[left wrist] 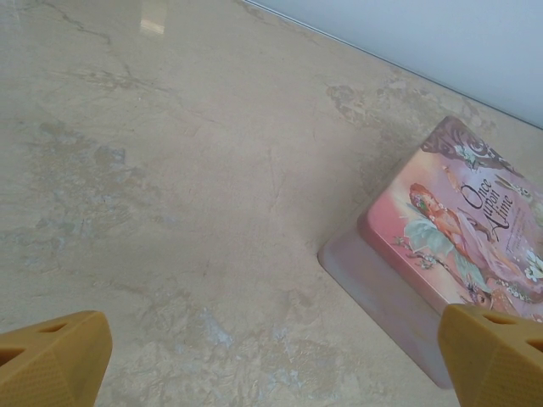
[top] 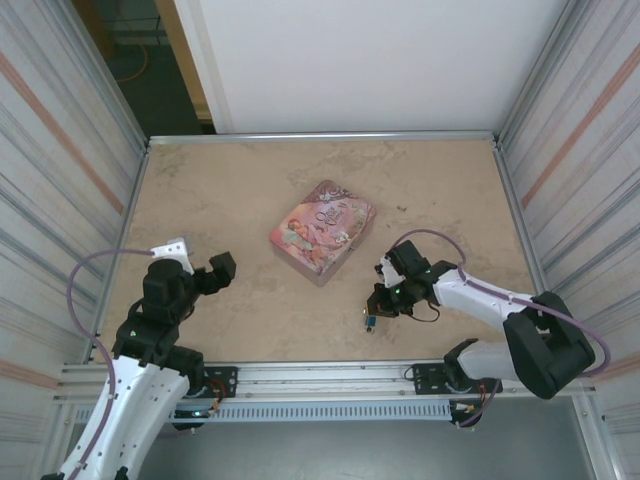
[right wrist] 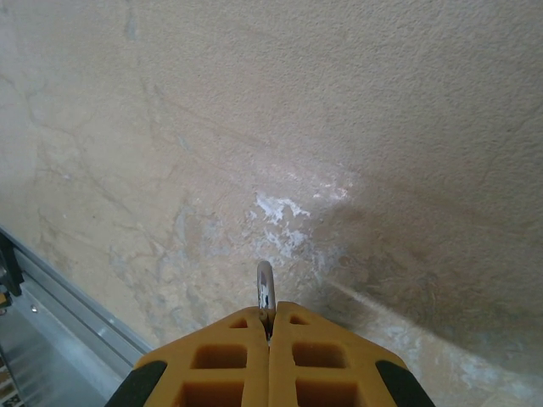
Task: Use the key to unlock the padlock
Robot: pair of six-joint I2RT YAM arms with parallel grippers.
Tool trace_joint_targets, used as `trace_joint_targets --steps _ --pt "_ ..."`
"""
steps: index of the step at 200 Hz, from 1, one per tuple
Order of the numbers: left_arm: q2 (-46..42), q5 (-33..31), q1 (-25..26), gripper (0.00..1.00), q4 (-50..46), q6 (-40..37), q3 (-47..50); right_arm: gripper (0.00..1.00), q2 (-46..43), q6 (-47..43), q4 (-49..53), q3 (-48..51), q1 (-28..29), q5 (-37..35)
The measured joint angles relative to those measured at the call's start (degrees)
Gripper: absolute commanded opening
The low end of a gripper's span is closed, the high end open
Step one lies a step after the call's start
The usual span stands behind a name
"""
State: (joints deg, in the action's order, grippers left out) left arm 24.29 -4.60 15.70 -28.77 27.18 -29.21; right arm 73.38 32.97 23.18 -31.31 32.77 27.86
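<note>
From above, the tin (top: 322,232) lies mid-counter (top: 220,180). The padlock (top: 370,321) is a bluish speck nearer the arm bases than the tin and to its right, at the tips of the right end effector (top: 378,308). The right arm reaches in low from the right of the tin, forearm stretched nearly flat and wrist angled toward the near edge. The left end effector (top: 215,272) hangs left of the tin, apart from it, with its arm folded upright over its base. In the left wrist view the left end effector (left wrist: 271,373) is released. Its yellow fingers (left wrist: 51,360) are spread wide at the bottom corners over bare counter, and the tin (left wrist: 462,246) sits ahead to the right. In the right wrist view the right end effector (right wrist: 270,326) is clenched, pads pressed together. A slim silvery shackle (right wrist: 265,292) pokes out past them above the counter; I take the padlock's body to be outside the pads, toward the near edge. The padlock is probably light, rigid, slick metal. A pinch across its flat body should hold steadier than one on the round shackle, leaving the keyhole free. Where the key lies I cannot tell.
</note>
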Motion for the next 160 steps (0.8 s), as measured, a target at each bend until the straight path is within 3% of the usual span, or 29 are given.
trace_joint_targets --steps 102,160 --pt "0.0 0.0 0.0 0.99 0.0 0.0 0.0 0.0 4.7 0.0 -3.5 -0.1 0.7 0.7" --pt "0.0 0.0 0.0 0.99 0.0 0.0 0.0 0.07 5.2 0.0 -3.3 -0.6 0.7 0.6"
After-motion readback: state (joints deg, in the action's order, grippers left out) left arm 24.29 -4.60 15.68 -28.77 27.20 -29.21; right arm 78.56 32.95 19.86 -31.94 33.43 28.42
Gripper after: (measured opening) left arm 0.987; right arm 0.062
